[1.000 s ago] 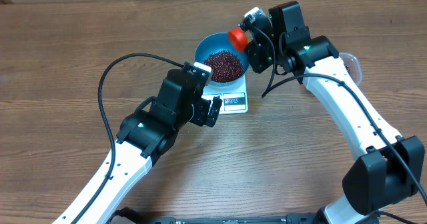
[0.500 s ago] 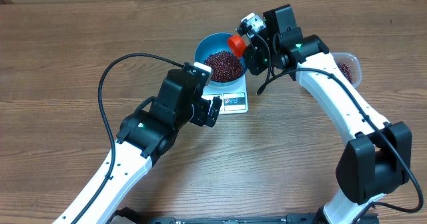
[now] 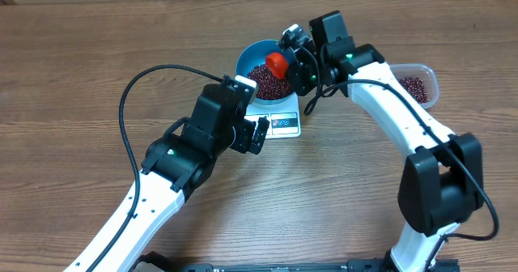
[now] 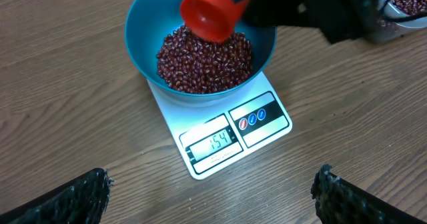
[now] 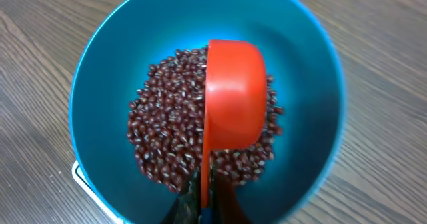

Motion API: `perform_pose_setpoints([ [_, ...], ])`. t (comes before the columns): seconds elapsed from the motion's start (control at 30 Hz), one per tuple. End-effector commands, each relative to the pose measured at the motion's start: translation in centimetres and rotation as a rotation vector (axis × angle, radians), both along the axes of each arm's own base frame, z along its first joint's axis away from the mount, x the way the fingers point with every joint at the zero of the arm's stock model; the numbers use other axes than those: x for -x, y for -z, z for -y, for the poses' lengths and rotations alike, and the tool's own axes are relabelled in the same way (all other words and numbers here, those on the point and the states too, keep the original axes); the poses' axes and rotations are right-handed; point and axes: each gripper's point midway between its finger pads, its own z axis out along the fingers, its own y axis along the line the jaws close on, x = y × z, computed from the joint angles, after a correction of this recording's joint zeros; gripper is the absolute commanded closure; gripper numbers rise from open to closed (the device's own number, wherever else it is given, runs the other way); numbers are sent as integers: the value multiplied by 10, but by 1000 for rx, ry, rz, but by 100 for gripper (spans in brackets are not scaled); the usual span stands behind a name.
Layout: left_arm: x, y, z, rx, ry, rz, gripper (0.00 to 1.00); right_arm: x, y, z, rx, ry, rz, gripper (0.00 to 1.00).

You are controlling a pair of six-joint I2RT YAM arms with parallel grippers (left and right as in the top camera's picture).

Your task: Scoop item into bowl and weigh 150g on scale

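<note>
Right pincer (image 5: 203, 199): jaws together, clamped on the handle of the red scoop (image 5: 230, 97). The scoop head sits over the beans (image 5: 167, 144) inside the blue bowl (image 5: 100, 71). Whether the scoop rim touches the heap, cannot tell. In the left wrist view its cavity faces outward and looks empty.

Left pincer (image 4: 210, 203): jaws wide apart, holding nothing, hovering over the wooden surface (image 3: 81, 61) near the front of the scale (image 4: 267, 127).

Bowl stands on the scale platform, with the beans heaped in the bottom of the bowl. More beans lie in a clear tub (image 3: 417, 82) off to the robot's right, well apart from the scale.

Writing: scale display reads "154". The panel beside it carries three small round marks, blue and red, too small to read. No brand visible.

Step in hand, by my reading: final trimming of the weight. The reading is slightly above target, so the next move probably calls for dipping the scoop shallowly, lifting out only a few beans, and carrying them back to the tub without nudging the bowl. Then check the display again.
</note>
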Motion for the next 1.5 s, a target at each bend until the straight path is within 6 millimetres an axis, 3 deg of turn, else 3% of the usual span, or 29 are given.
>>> perform_pose_setpoints([
  [0.0, 0, 1, 2, -1, 16, -2, 0, -2, 10, -9, -7, -24, -7, 96],
  [0.27, 0, 1, 2, -1, 16, -2, 1, -3, 12, -9, -6, -24, -11, 96],
  [0.47, 0, 1, 2, -1, 16, -2, 0, 13, 20, -6, -1, -25, -91, 96],
  [0.77, 0, 1, 2, -1, 16, -2, 0, 29, 6, -29, -164, -116, -157, 96],
  [1.0, 0, 1, 2, -1, 16, -2, 0, 21, -6, -36, -256, -121, -142, 96],
  [1.23, 0, 1, 2, -1, 16, -2, 1, 7, -11, -23, -287, -55, -136, 96],
  [1.47, 0, 1, 2, -1, 16, -2, 0, 5, -18, -16, -351, -61, -155, 96],
])
